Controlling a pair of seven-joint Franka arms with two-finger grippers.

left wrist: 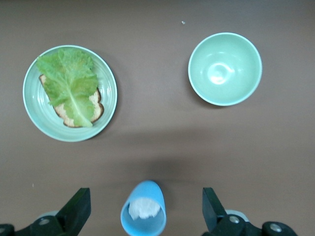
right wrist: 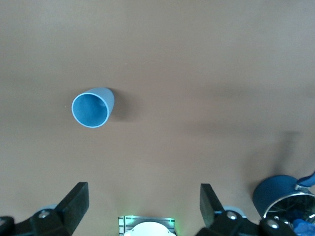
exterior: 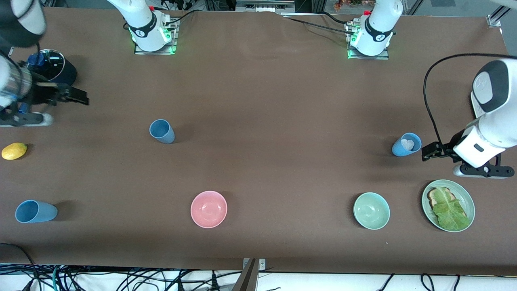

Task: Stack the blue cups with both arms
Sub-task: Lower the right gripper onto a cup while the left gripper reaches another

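Observation:
Three light-blue cups stand on the brown table. One cup is toward the right arm's end and shows in the right wrist view. A second cup is near the front corner at that end. A third cup holds something white and crumpled. My left gripper is open, high above the table. In the left wrist view the cup shows between the open fingers, touching neither. My right gripper is open and empty, high above the table near the saucepan's end and well away from the cups.
A dark-blue lidded saucepan and a lemon are at the right arm's end. A pink bowl, a green bowl and a green plate with toast and lettuce lie nearer the front camera.

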